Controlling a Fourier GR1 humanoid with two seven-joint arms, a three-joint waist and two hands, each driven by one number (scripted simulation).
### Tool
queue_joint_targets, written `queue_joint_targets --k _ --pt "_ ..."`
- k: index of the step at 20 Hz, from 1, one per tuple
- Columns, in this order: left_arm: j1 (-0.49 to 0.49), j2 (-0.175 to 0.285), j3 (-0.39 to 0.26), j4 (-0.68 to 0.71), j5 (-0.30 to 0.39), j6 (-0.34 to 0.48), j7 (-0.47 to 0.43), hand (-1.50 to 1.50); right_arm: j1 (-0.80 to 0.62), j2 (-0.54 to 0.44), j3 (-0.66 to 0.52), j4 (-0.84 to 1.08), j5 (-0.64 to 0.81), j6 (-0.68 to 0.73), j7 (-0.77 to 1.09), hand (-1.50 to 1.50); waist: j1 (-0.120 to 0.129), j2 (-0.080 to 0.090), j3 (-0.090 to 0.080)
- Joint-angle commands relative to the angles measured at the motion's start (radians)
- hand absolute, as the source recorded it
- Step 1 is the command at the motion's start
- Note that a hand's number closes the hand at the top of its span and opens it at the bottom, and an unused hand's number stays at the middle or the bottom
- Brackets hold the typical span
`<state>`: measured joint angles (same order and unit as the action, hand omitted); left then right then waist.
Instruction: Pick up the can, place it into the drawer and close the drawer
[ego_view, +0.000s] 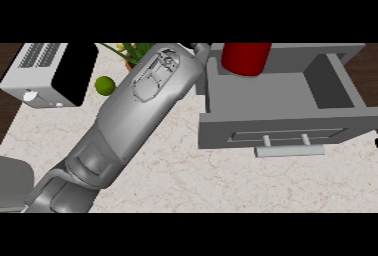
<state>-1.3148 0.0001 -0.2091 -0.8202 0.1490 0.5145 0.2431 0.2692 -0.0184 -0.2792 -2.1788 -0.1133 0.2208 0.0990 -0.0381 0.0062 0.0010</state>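
Held up above the drawer: the red can, upright at the back, toward the left side, with its top cut off by the edge of the view.
Drawer: grey and wide open. You can see most of the bare floor inside, and there's nothing in there.
Handle: a pale bar on two short posts, sticking out of the front panel.
Left forearm: a big grey thing running diagonally from the lower left corner up to the drawer's far left corner. Its wrist end is just beside the drawer's left wall and near the can.
Left hand: it's past the end of the forearm, holding up the can.
Desk: a pale marbled top, with the drawer standing on it.
Toaster: white with a black side, slots on top, at the desk's far left.
Lime: small and green, squeezed between the toaster and the forearm.
Plant: a few green stalks poking out from behind the forearm, at the back.
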Motion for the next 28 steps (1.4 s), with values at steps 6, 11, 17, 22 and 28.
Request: queue_joint_targets --k 6,11,17,22,28 --pt "-0.152 0.0 -0.062 0.208 0.134 0.022 -0.06 1.5 -0.066 -0.029 -0.013 -0.025 -0.04 -0.013 0.095 -1.5 -0.012 0.003 0.0" --pt "-0.167 0.0 -0.133 0.313 0.197 0.062 -0.129 1.5 -0.065 -0.026 0.023 -0.011 0.006 0.0 0.073 -1.5 -0.042 0.01 0.001" --pt "-0.209 0.0 -0.172 0.389 0.256 0.055 -0.16 1.5 -0.114 -0.016 0.029 0.054 0.041 -0.02 0.031 -1.5 -0.053 0.019 0.002" --pt "-0.164 0.0 -0.271 0.388 0.285 0.12 -0.203 1.5 -0.125 -0.012 0.037 0.066 0.061 -0.036 0.045 -1.5 -0.051 0.015 0.002" --pt "-0.15 0.0 -0.338 0.414 0.316 0.148 -0.218 1.5 -0.145 -0.022 0.016 0.081 0.023 -0.022 0.022 -1.5 -0.08 0.02 0.003"
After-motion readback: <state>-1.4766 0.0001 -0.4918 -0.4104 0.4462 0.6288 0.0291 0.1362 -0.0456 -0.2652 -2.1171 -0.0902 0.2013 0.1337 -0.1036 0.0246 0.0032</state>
